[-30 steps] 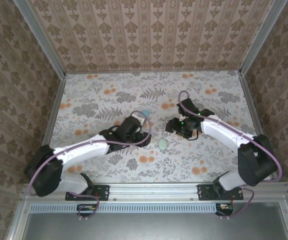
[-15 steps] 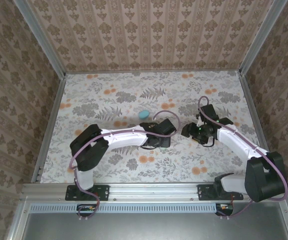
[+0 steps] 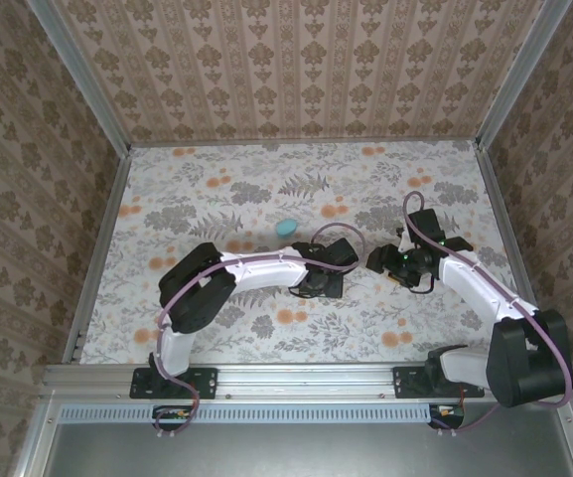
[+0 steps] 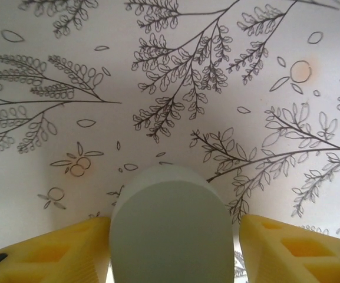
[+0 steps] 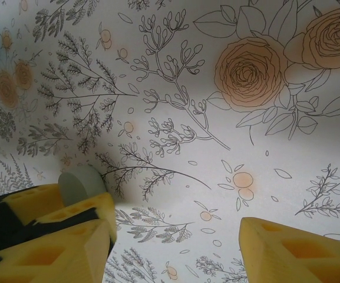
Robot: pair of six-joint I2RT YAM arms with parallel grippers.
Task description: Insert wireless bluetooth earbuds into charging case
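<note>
charging case (image 4: 168, 250) cut off, between left pincer (image 4: 172, 225)

A: How many arms have I got on screen?

B: I count two, the left arm (image 3: 256, 270) and the right arm (image 3: 475, 283), with one gripper apiece: the left gripper (image 3: 322, 282) and the right gripper (image 3: 380, 260).

A: And fingers?

B: Two yellow fingers (image 4: 293, 247) on each gripper, four in all.

A: Loose pieces on the table (image 3: 216, 189)?

B: I make out two: one teal-blue piece (image 3: 287, 227) and one pale rounded piece (image 4: 170, 230). Earbud or case, I can't tell for either.

A: Walls?

B: Three papered walls (image 3: 296, 70) around one table.
</note>
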